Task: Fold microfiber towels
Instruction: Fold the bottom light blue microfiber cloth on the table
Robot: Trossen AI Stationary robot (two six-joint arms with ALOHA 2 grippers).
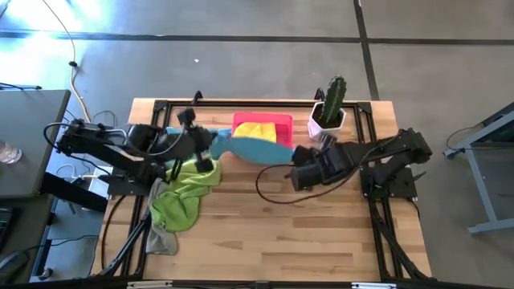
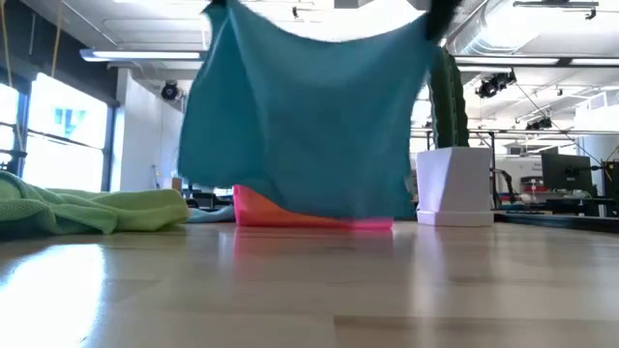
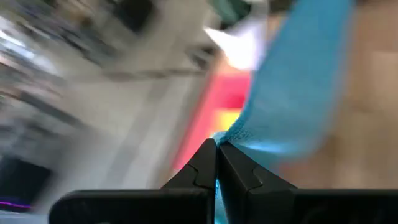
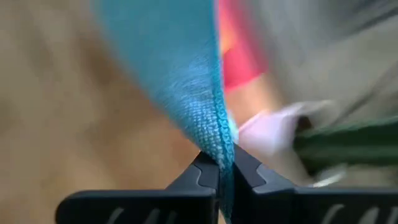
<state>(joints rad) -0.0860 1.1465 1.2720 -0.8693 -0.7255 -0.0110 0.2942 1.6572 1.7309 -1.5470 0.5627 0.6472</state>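
Blue towel (image 2: 305,116) hangs stretched, top corners seemingly cropped.

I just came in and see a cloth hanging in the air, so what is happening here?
Both arms hold one blue towel stretched between them above the table. The left end effector is shut on one corner and the right end effector on another. Behind it sits a pink tray with a yellow towel. Green towels lie heaped on the left, and a potted cactus stands on the right.

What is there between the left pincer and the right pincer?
In the high view, the blue towel is stretched between the left pincer and the right pincer; each is shut on one of its edges. The low view shows it hanging.
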